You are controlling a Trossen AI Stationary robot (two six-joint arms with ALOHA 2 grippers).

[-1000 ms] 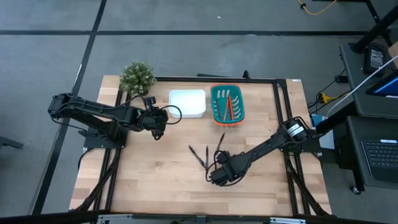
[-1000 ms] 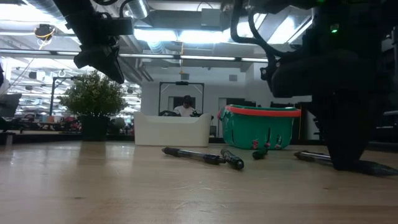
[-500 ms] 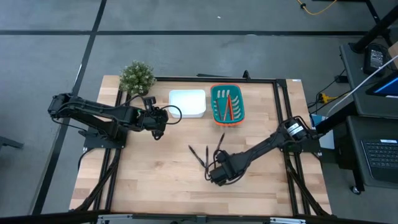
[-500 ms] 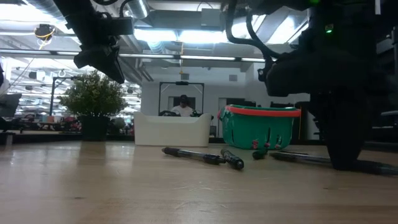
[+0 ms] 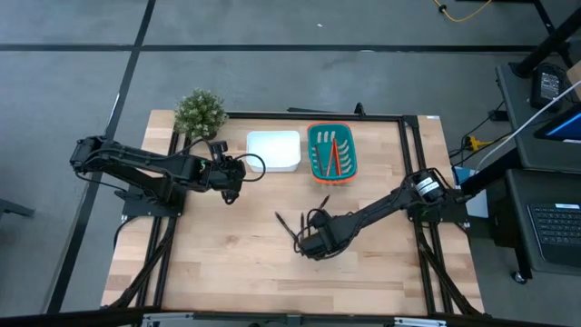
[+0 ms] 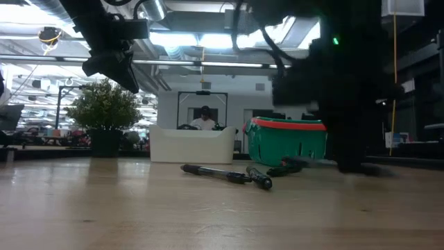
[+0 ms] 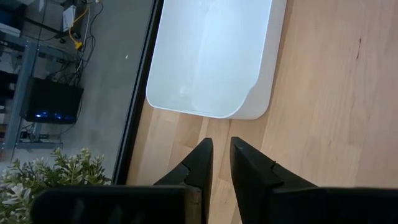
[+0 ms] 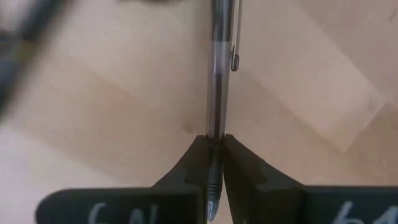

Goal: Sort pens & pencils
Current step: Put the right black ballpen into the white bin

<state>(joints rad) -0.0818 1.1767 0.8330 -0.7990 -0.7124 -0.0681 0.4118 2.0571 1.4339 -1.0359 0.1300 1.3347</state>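
Observation:
Red and orange pencils (image 5: 332, 154) lie in the teal basket (image 5: 349, 156) at the table's far side. The white tray (image 5: 274, 151) stands to the basket's left. Dark pens (image 5: 287, 227) lie loose on the wood at mid-table; the low view shows two of them (image 6: 216, 173) (image 6: 261, 180). My right gripper (image 5: 309, 243) is down among them, shut on one pen (image 8: 216, 74). My left gripper (image 5: 231, 179) hangs above the table, near the tray's left end (image 7: 205, 106). Its fingers stand a narrow gap apart and hold nothing. My right gripper pinches a dark pen between its two fingers near one end (image 8: 214, 140). The pen runs straight out ahead of the fingertips (image 8: 198, 149), clip (image 8: 234, 61) to one side, low over the wood. Whether it rests on the table, I cannot tell.
A small potted plant (image 5: 200, 112) stands at the table's far left corner. A black frame (image 5: 413, 136) runs round the table's edges. Bare wood lies along the near side (image 5: 272, 282). A person shows far off in the room (image 6: 205, 119).
My right gripper has moved a little toward the far edge, taking the pen along. It has closed on the pen. The loose pens and my left arm have kept still.

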